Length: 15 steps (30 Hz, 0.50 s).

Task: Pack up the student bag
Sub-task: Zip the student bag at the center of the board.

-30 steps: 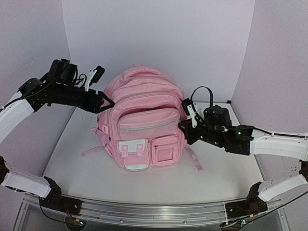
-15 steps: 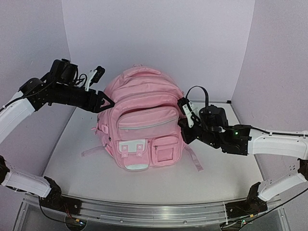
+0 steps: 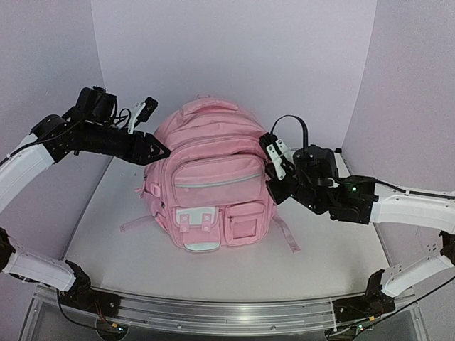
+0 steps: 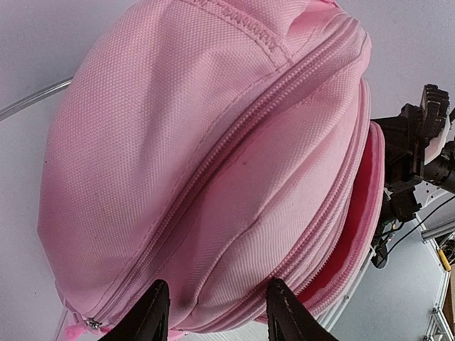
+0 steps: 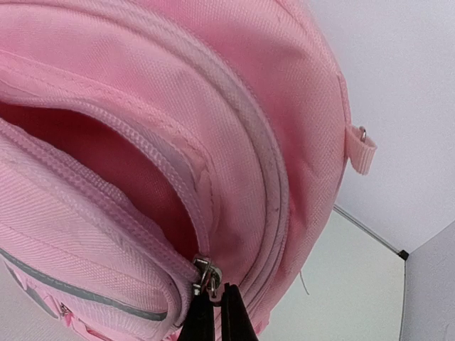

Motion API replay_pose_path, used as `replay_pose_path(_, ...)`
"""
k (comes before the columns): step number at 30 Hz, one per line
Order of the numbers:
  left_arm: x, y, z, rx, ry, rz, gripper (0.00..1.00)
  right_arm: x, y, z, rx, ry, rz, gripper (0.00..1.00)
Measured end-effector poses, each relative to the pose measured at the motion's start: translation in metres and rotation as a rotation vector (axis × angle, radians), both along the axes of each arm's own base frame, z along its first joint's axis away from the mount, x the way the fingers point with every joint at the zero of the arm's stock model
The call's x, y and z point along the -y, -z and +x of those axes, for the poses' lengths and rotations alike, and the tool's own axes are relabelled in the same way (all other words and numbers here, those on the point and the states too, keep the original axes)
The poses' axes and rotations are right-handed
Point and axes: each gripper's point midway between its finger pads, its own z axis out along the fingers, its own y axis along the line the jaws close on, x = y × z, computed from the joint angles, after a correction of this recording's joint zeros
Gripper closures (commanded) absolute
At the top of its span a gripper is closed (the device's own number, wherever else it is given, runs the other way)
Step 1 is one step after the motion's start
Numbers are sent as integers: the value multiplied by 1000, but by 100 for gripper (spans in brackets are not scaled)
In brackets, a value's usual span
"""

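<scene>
right claw [image 5: 215, 291] pinching zip pull [image 5: 206, 272] | left claw [image 4: 217, 285] spread against bag [image 3: 213, 163], not clamping | risk: thin pull slips free, or unheld bag drags with the tug

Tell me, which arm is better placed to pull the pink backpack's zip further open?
Right. The right gripper is shut on the zip pull, beside the pocket that already gapes on the backpack. The left gripper sits open at the backpack's other side, off that pull, likely better for steadying.
</scene>
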Motion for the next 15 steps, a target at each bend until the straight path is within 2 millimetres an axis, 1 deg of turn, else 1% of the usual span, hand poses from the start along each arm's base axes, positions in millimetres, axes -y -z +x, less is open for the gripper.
replay_pose_path(4, 3, 0, 2, 0, 6, -10, 61, 2, -6, -1, 22, 5, -62, 100)
replay_pose_path(10, 8, -1, 4, -5, 21, -25, 72, -1, -18, 0, 82, 29, -199, 100)
replay_pose_path(15, 9, -2, 5, -5, 22, -33, 79, -4, -26, 0, 128, 32, -283, 100)
